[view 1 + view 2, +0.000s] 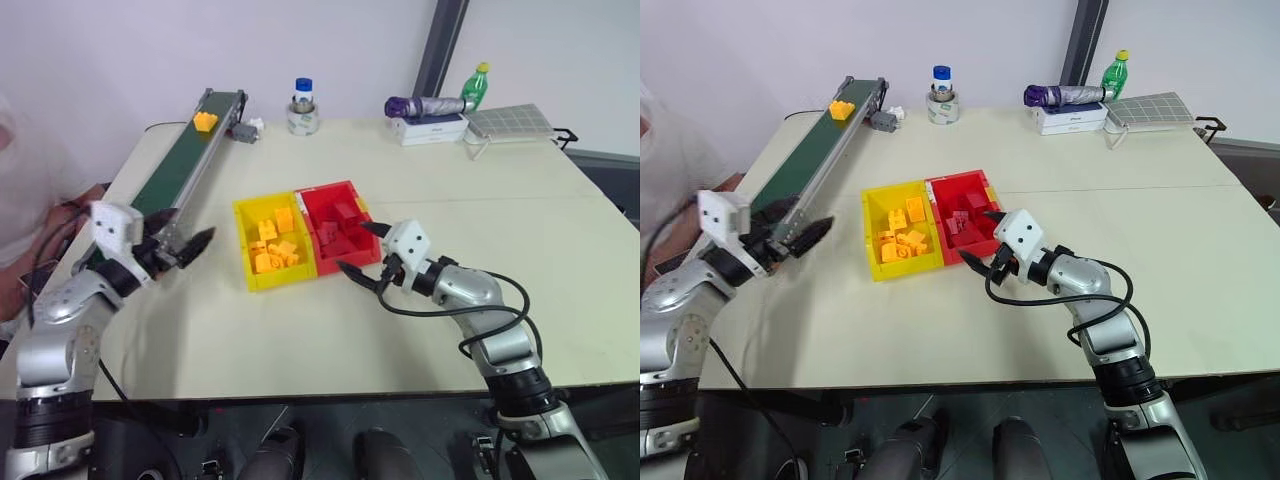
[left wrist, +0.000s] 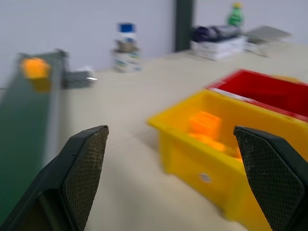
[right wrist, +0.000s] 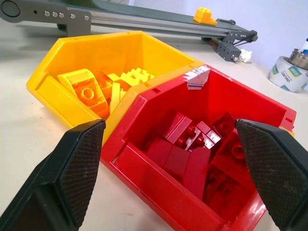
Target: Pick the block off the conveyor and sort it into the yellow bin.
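the small yellow-orange studded plastic block (image 1: 205, 121) sits on the long dark green conveyor belt with grey metal rails (image 1: 180, 165), up at its far end near the little grey motor, so the pick is not yet made. the left gripper (image 1: 186, 248) hangs beside the near end of the conveyor, well apart from the block, with its two black fingers (image 2: 82, 168) spread wide and nothing between them. the right gripper (image 1: 362, 254) hovers at the near corner of the bright red plastic tray holding red bricks (image 1: 335, 197), its fingers also apart and empty.

the bright yellow rectangular open-top bin (image 1: 246, 214) stands on the pale desk (image 1: 420, 180), touching the red tray on its side and lying between the conveyor and that tray. it already holds a heap of yellow-orange bricks (image 3: 91, 89), which suggests sorting is well under way, though this block is untouched.

what is left, by my reading: the whole cycle for this block, meaning reach or wait for it along the belt, close on it, carry it across the short gap and drop it into the yellow bin.
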